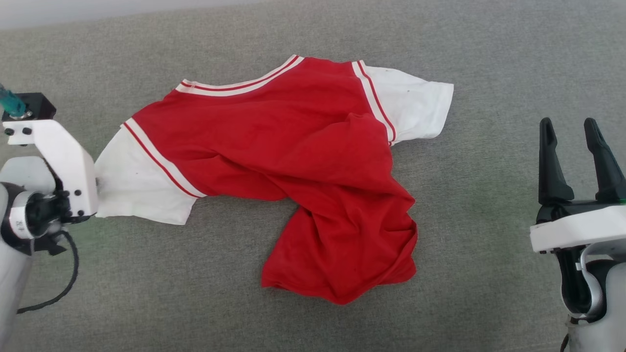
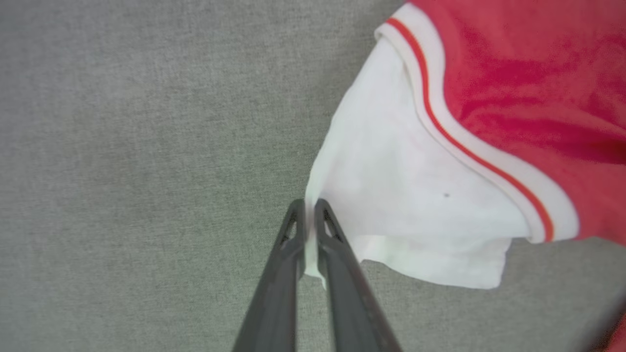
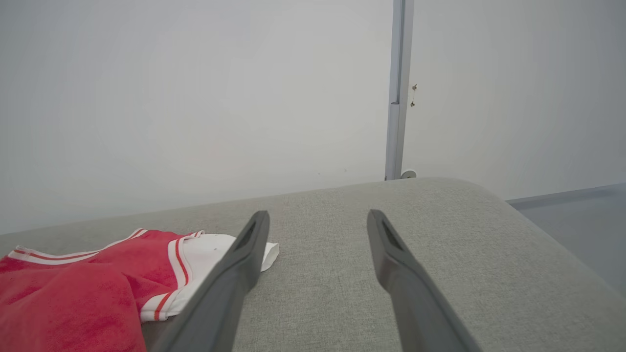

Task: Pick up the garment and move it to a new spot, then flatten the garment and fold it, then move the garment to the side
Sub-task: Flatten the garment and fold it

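The garment (image 1: 293,146) lies on the grey fabric surface with its red body crumpled and its lower part bunched toward the near right. Both white sleeves are spread out, and no lettering shows. In the left wrist view my left gripper (image 2: 309,205) is shut on the outer hem of the garment's left white sleeve (image 2: 415,186), pinching a thin fold. In the head view the left wrist (image 1: 63,161) sits right at that sleeve's edge and hides the fingers. My right gripper (image 1: 568,124) stands open and holds nothing, well to the right of the garment (image 3: 73,283). Its fingertips (image 3: 261,217) are apart over bare fabric.
The grey fabric surface (image 1: 489,220) extends all around the garment. Its far edge (image 1: 73,22) meets a white wall. In the right wrist view its rounded right corner (image 3: 479,190) drops off to the floor (image 3: 577,215). A grey vertical pole (image 3: 396,98) stands against the wall.
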Tool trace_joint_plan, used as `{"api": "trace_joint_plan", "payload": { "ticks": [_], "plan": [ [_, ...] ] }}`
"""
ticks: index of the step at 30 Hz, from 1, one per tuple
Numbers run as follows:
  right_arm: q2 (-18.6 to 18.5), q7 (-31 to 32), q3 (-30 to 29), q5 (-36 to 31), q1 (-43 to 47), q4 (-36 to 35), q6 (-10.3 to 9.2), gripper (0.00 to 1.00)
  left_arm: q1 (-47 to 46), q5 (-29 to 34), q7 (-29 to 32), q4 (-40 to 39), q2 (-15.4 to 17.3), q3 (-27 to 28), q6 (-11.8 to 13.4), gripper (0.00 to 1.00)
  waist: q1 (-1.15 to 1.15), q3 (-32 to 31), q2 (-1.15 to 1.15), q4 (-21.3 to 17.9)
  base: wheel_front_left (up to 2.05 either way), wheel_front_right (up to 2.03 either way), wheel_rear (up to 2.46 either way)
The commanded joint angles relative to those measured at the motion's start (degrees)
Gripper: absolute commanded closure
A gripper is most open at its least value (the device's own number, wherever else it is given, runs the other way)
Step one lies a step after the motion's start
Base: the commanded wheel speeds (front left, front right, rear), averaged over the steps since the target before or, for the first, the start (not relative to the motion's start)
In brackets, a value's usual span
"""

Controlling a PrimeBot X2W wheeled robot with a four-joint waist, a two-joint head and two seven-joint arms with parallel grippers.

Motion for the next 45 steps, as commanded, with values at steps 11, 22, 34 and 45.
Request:
{"api": "trace_joint_plan", "payload": {
  "ticks": [11,22,34,45],
  "plan": [
    [-1.44,2.94,1.05,0.79,-2.14,-2.19,0.0,0.0,-3.74,-1.75,5.1,1.69,-4.62,-1.56,3.22,0.0,0.0,2.43,0.0,1.16,0.0,0.0,0.0],
    [-7.24,11.25,5.72,3.89,-7.85,1.08,0.01,0.0,-5.07,-0.05,3.62,8.28,-8.14,-5.3,1.12,1.0,0.0,4.58,0.0,3.8,0.0,0.0,0.0],
    [-20.75,30.28,18.87,11.18,-26.07,19.67,-0.01,0.0,-10.79,0.09,-1.81,10.66,-14.68,-7.25,-2.8,1.0,0.0,7.39,0.0,11.58,0.0,0.0,0.0],
    [-24.63,51.11,35.49,18.92,-32.97,35.92,0.0,0.0,-14.33,0.24,-5.53,15.53,-18.87,-8.6,-5.15,1.0,0.0,9.69,0.0,15.36,0.0,0.0,0.0]
  ]
}}
